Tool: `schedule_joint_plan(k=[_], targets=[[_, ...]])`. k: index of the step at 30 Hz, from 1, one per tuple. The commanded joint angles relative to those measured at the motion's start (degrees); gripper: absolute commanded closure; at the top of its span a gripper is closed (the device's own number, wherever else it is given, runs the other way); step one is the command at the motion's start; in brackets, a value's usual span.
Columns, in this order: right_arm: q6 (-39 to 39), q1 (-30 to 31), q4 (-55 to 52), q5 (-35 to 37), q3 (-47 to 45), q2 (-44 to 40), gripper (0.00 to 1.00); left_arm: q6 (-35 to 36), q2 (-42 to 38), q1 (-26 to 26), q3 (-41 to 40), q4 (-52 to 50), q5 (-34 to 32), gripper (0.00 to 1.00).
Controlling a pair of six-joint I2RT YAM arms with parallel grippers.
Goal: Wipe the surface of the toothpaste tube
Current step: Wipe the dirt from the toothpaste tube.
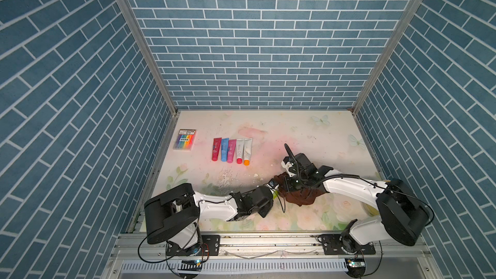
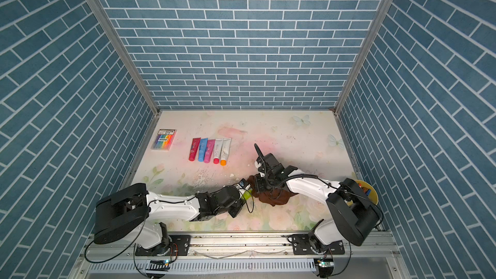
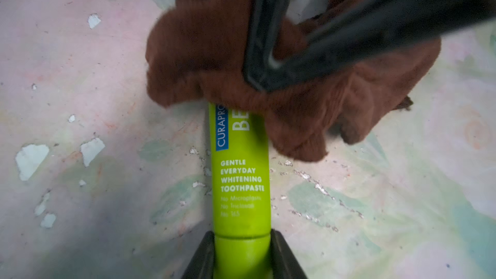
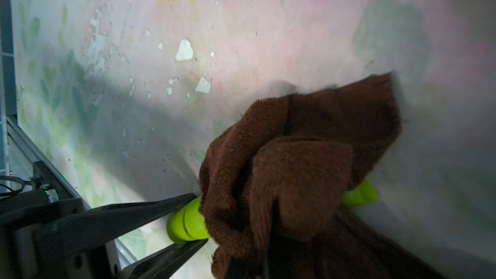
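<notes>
1. In both top views the whole surface [image 1: 295,135] shows. A row of five tubes [image 1: 232,150] and a marker pack [image 1: 185,139] lie well apart from the arms. Only a green sliver of the toothpaste tube [image 2: 246,195] peeks out beside the brown cloth [image 1: 298,197].
2. The left wrist view shows the tube's print, white "GENTLE EVERYDAY WHITENING TOOTHPASTE" on lime green. The left gripper [image 3: 243,233], narrowly parted, clamps the cap end. The right gripper [image 3: 261,73], closed, pinches the cloth bunched over the tube's far half.
3. The right wrist view alone shows the tube's flat tail poking out beyond the cloth.
</notes>
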Motion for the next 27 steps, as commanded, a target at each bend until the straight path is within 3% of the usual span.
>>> schedule_joint_plan(k=[1, 14, 20, 27], targets=[[0.85, 1.30, 0.38, -2.80, 1.60, 3.71, 1.00, 0.34, -0.13, -0.30, -0.61, -1.96, 0.63, 1.00], [0.81, -5.72, -16.31, 17.71, 1.40, 7.37, 1.00, 0.16, -1.57, -0.37, -1.36, -1.51, 0.31, 1.00], [2.48, -8.54, -23.87, 25.76, 1.25, 3.37, 1.00, -0.17, -1.71, -0.41, -1.45, -2.08, -0.75, 1.00], [6.81, -8.59, -31.00, 24.63, -2.61, -3.68, 1.00, -6.75, 1.02, 1.58, 3.99, -9.71, -6.89, 1.00]])
